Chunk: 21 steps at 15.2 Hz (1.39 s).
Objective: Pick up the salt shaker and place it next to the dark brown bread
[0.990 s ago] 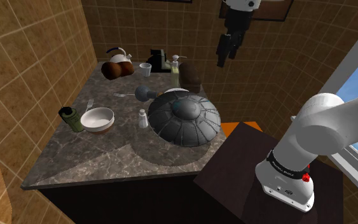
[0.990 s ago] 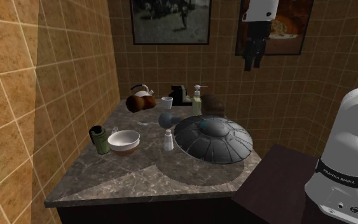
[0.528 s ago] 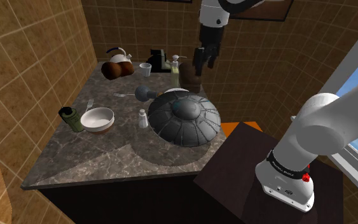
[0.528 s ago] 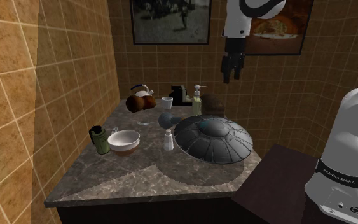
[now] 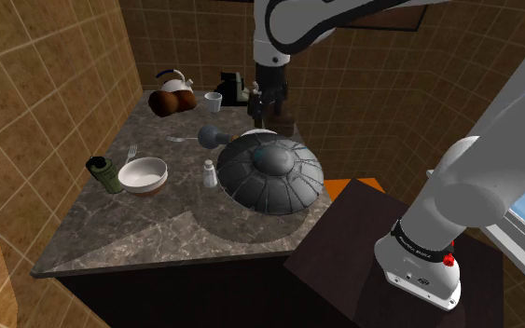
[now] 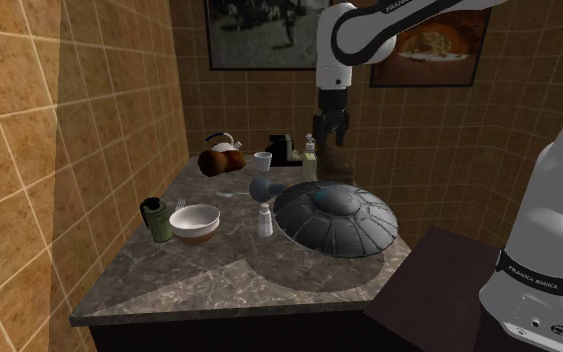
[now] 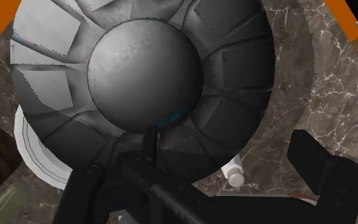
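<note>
Our jaws hang wide open and empty near the one dark brown bread (image 6: 341, 162) at the back of the table (image 5: 158, 233). The one white salt shaker (image 5: 210, 173) stands just beside the one grey dome (image 5: 269, 172); we should swing across, descend straight and straddle it, clear of the dome.

Both exterior views overlook the counter (image 5: 130, 233), wrist view close above dome (image 7: 145, 76)

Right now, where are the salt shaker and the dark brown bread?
salt shaker (image 5: 210, 174), shoulder view, middle of its white body.
dark brown bread (image 6: 341, 163), second exterior view, its visible rounded flank.
</note>
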Each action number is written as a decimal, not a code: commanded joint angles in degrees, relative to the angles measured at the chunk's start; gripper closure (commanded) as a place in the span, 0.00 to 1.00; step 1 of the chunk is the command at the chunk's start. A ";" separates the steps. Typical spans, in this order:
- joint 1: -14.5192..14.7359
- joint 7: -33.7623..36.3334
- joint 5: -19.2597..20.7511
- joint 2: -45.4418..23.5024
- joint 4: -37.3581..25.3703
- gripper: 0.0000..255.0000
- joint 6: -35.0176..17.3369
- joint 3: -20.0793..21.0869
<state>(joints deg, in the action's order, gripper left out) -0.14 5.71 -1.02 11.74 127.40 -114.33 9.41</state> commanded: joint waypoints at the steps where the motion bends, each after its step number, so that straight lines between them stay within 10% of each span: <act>1: 0.17 1.03 0.49 -4.65 -2.84 0.00 -1.37 0.64; 21: 5.38 7.39 6.84 -48.36 -39.56 0.00 -3.88 1.15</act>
<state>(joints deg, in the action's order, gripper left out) 5.16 13.15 5.68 -35.43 88.80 -118.03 10.68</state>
